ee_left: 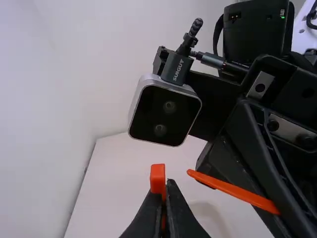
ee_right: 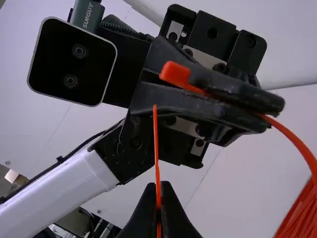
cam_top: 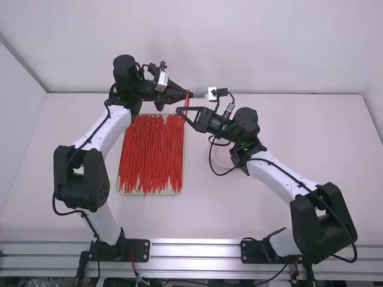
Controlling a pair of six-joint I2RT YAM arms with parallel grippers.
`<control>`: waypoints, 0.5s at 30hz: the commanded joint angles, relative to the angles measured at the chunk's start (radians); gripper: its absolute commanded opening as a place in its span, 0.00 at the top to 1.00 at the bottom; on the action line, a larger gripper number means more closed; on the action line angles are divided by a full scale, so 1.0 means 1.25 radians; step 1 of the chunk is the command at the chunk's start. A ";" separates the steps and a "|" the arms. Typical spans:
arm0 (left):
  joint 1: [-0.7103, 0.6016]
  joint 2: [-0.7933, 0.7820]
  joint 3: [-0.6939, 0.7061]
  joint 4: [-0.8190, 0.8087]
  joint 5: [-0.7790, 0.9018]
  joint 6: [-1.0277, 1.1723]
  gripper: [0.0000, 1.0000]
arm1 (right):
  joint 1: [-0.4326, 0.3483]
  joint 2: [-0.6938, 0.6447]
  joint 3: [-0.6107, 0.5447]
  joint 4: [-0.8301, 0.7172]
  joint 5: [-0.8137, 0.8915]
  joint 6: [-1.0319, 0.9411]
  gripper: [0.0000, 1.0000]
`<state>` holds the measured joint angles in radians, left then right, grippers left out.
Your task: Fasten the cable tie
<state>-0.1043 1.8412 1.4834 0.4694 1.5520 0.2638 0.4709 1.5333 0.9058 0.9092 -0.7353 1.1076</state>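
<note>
Left gripper [ee_left: 165,184] fingers are pressed together on the cable tie [ee_left: 157,177] right at its head end, and the square head pokes out past the fingertips. Right gripper [ee_right: 159,188] is clamped on the thin tail end of the same tie, with the strap running straight out of its fingertips.

Both grippers meet above the far right corner of the board [cam_top: 149,192], with the tie in the air between them. The pointed tail tip sits just beside the head with a small gap, not through it. The rest of the strap bows out in a curve from the left gripper.

Tie: red-orange plastic, flat narrow strap, tapered tip, blocky head. Fingers: matte black, narrowing to thin tips.

Spare ties [cam_top: 152,152]: same red, laid lengthwise in a thick layer over most of the board. Board is tan, flat, with rounded corners, on the white table [cam_top: 299,137].

Crowding: right wrist camera [ee_left: 165,110], silver case with a black two-lens face, hangs close to the head. Left wrist camera [ee_right: 72,59] sits just behind the left gripper. Black cable [cam_top: 209,156] loops down from the right arm, just right of the board.
</note>
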 commanded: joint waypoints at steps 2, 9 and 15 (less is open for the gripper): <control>-0.011 -0.005 -0.001 -0.001 0.015 0.012 0.99 | -0.011 0.003 0.025 0.002 0.003 -0.004 1.00; -0.011 -0.005 -0.002 -0.007 0.015 0.011 0.98 | -0.009 0.004 0.025 0.002 0.004 -0.007 1.00; -0.025 -0.005 -0.002 -0.007 0.015 0.012 0.99 | -0.009 0.005 0.025 -0.008 0.021 -0.010 1.00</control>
<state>-0.1165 1.8412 1.4834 0.4580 1.5520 0.2634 0.4580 1.5337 0.9058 0.8974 -0.7212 1.1007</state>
